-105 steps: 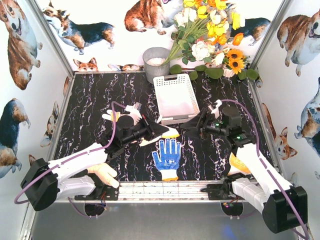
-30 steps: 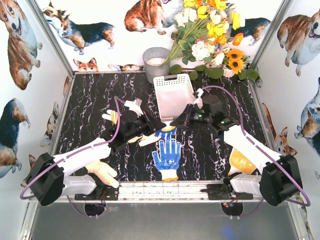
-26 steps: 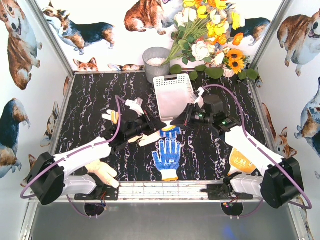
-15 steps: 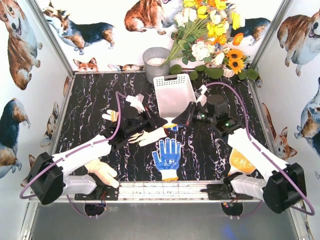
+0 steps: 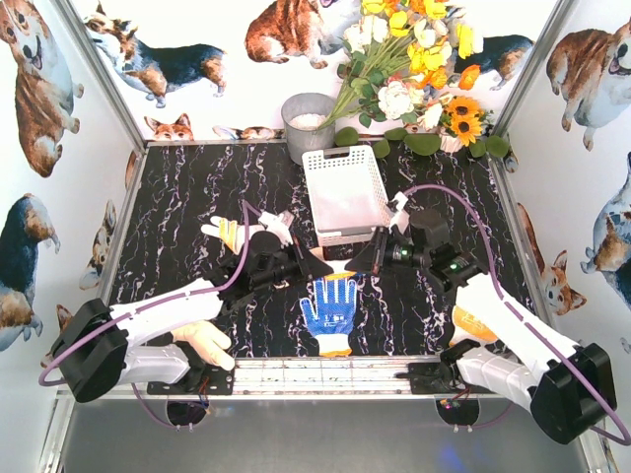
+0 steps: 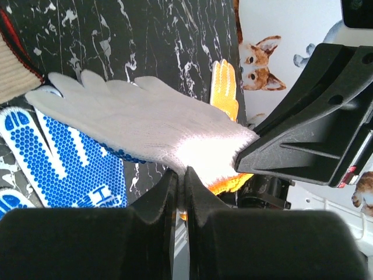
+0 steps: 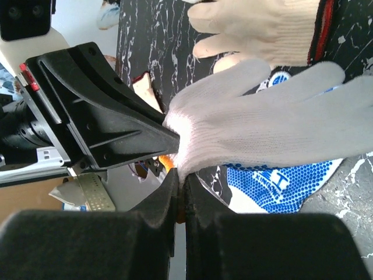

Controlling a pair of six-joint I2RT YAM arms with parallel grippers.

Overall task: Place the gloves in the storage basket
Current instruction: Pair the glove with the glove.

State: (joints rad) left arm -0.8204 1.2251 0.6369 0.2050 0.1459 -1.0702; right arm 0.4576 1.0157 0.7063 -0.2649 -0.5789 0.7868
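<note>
A white knit glove [image 6: 145, 125] with an orange cuff hangs between my two grippers, just above the fingertips of the blue dotted glove [image 5: 330, 307]. My left gripper [image 6: 180, 182] is shut on its cuff edge. From the other side my right gripper [image 7: 179, 182] is shut on the same cuff. In the top view the two grippers meet tip to tip around the held glove [image 5: 341, 267], a little in front of the white storage basket [image 5: 345, 192]. The basket holds no glove.
Another glove [image 5: 227, 233] with a yellow cuff lies behind my left arm. A cream glove [image 5: 202, 341] sits by the left base, and an orange one [image 5: 473, 325] by the right base. A grey bucket [image 5: 307, 123] and flowers [image 5: 414, 74] stand behind the basket.
Both grippers, the right one now also shut on the white glove, rose toward the basket's front rim, then came back toward the near edge. The glove now hangs over the blue dotted glove's fingertips.
</note>
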